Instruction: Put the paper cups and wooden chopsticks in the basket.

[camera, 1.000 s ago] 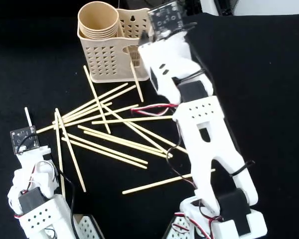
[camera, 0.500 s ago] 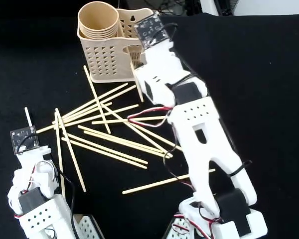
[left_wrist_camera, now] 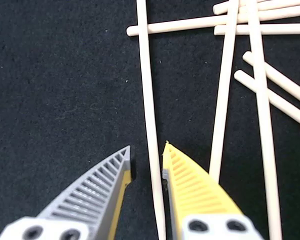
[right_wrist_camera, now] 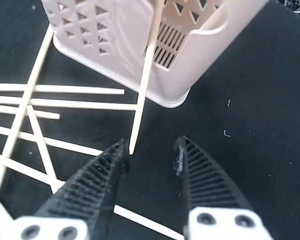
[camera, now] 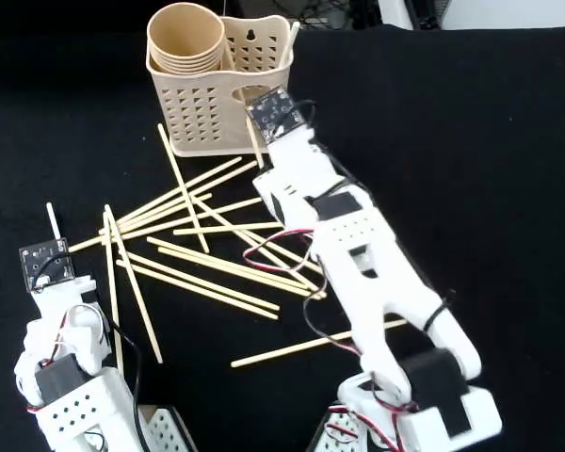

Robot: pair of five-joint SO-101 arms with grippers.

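The beige basket [camera: 217,113] stands at the back with stacked paper cups [camera: 185,38] in its left compartment and one chopstick [camera: 290,36] upright in its right corner. Another chopstick [right_wrist_camera: 146,75] leans against the basket's front wall [right_wrist_camera: 115,40]. My right gripper [right_wrist_camera: 150,147] hangs open just in front of that chopstick's lower end. The right arm [camera: 306,184] stretches from the front edge to the basket. Many wooden chopsticks [camera: 207,268] lie scattered mid-table. My left gripper [left_wrist_camera: 146,149] is open low over the table, with one chopstick [left_wrist_camera: 147,100] lying between its fingers.
The table is covered in black cloth [camera: 471,169], bare on the right side. The left arm [camera: 61,358] sits at the front left corner. One chopstick [camera: 301,347] lies apart near the right arm's base.
The right arm has drawn back from above the basket's right compartment and come down in front of the basket. A chopstick now shows upright in that compartment. The left arm has kept still.
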